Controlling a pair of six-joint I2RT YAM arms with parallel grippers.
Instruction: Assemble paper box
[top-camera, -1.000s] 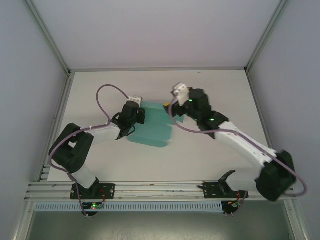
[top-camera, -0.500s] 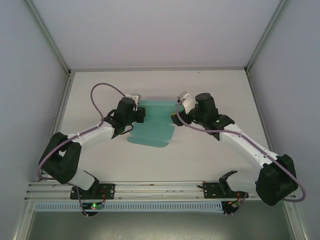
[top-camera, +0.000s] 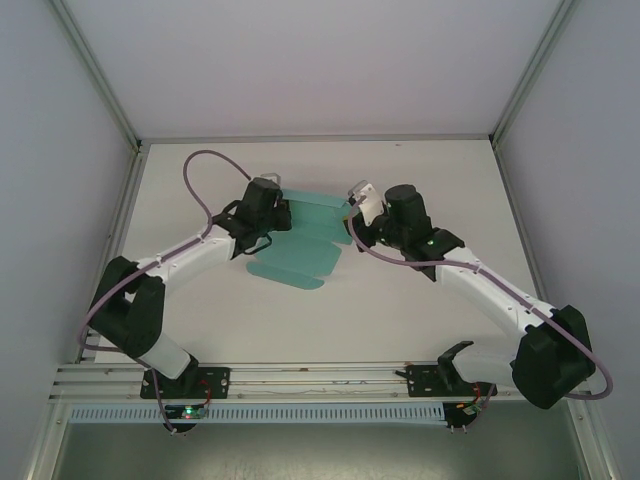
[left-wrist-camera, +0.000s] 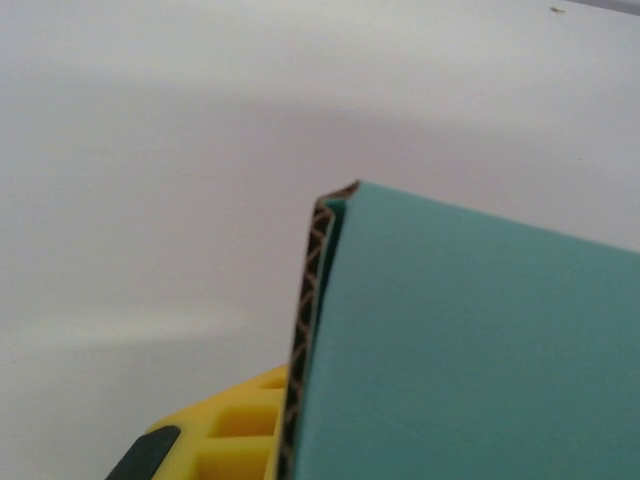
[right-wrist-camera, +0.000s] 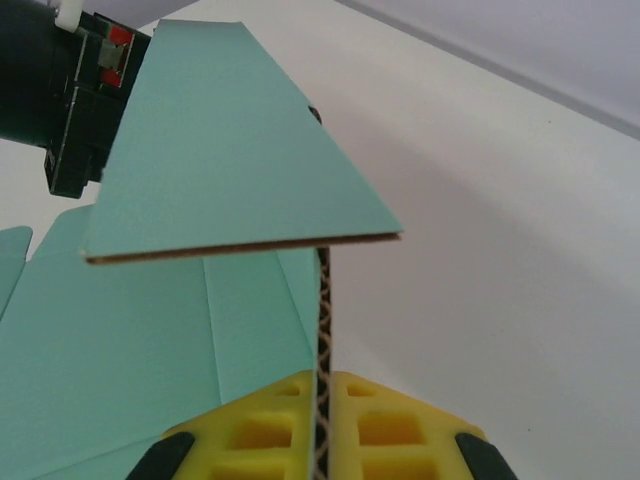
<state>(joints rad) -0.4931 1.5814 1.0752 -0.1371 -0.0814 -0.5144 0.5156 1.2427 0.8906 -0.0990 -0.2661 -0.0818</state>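
The paper box (top-camera: 300, 240) is a teal-green die-cut card sheet with creases and flaps, lying mid-table between both arms. My left gripper (top-camera: 283, 212) is shut on the sheet's far left edge; in the left wrist view the card (left-wrist-camera: 480, 350) stands on edge against a yellow fingertip (left-wrist-camera: 225, 435). My right gripper (top-camera: 349, 220) is shut on the sheet's far right edge. In the right wrist view the corrugated edge (right-wrist-camera: 322, 400) is pinched between the two yellow fingertips (right-wrist-camera: 260, 435), and a raised flap (right-wrist-camera: 220, 160) stands above them. The rest of the sheet (right-wrist-camera: 120, 350) spreads to the left.
The white table (top-camera: 400, 300) is bounded by a metal frame, with grey walls (top-camera: 60, 150) on both sides and a rail (top-camera: 320, 375) along the near edge. The left arm's black wrist (right-wrist-camera: 60, 100) sits just behind the raised flap.
My right gripper has closed from wide open onto the sheet's right edge. The left gripper lifted its edge higher, and the sheet has shifted and tilted.
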